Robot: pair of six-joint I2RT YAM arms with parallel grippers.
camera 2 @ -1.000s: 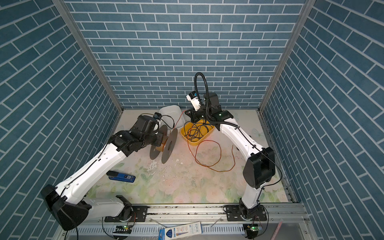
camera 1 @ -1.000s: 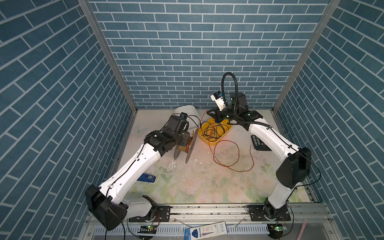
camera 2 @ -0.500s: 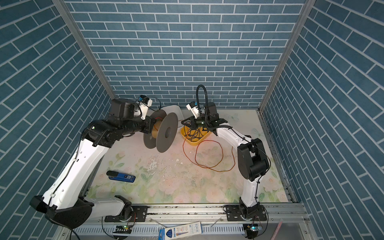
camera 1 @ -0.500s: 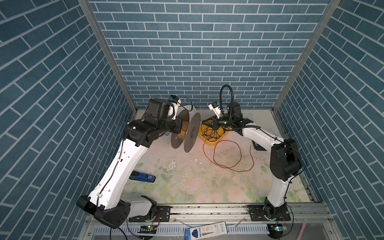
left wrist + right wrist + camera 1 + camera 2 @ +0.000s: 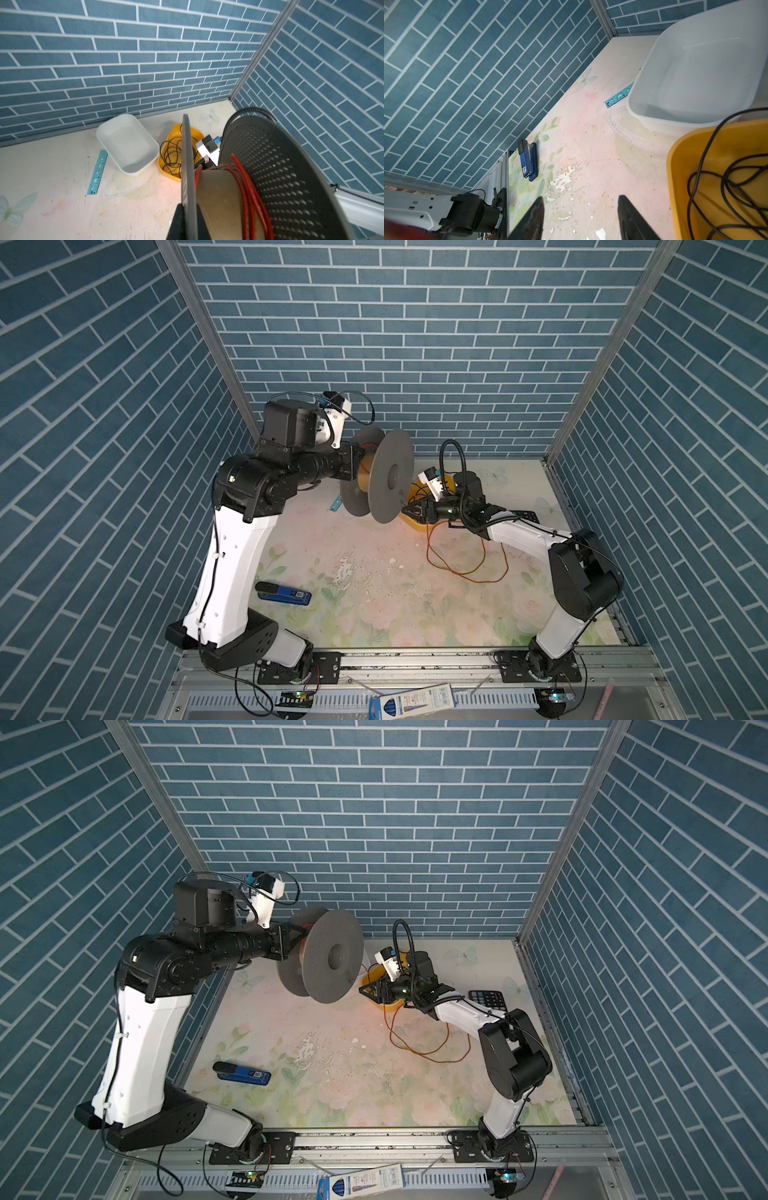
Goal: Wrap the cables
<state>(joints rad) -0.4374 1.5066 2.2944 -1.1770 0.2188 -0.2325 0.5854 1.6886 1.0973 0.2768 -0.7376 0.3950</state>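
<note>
Over on the near left of the table (image 5: 374,614), the blue stapler (image 5: 283,593) is lying flat, well apart from everything else. Moving across, the left arm (image 5: 232,564) is reaching up and over, and the left gripper (image 5: 189,220) is pinching one grey flange of the spool (image 5: 392,477), fingers pressed tight on either face of that thin disc, holding the spool up off the table with its axle roughly level. Several turns of the cable (image 5: 246,187) are sitting wound on the tan hub between the two flanges, looking red in the left wrist view. Behind the spool, the teal ruler (image 5: 97,172) is lying on the table beside the white tub (image 5: 126,143), which is resting partly on a clear lid (image 5: 124,187). Just right of that, the yellow tub (image 5: 170,173) is holding a tangle of thin black wire (image 5: 172,153). Now the right gripper (image 5: 581,199): it's hovering low, just beside the yellow tub, pointing toward the spool, jaws standing well apart with nothing between them, and bare table is showing through the gap. Right of it, the rest of the cable is sprawling in loose loops (image 5: 461,573) on the table, under and in front of the right forearm (image 5: 519,535), one strand rising toward the tub; how it's running on to the spool I can't tell. Far right, the calculator (image 5: 488,999) is lying near the side wall
</note>
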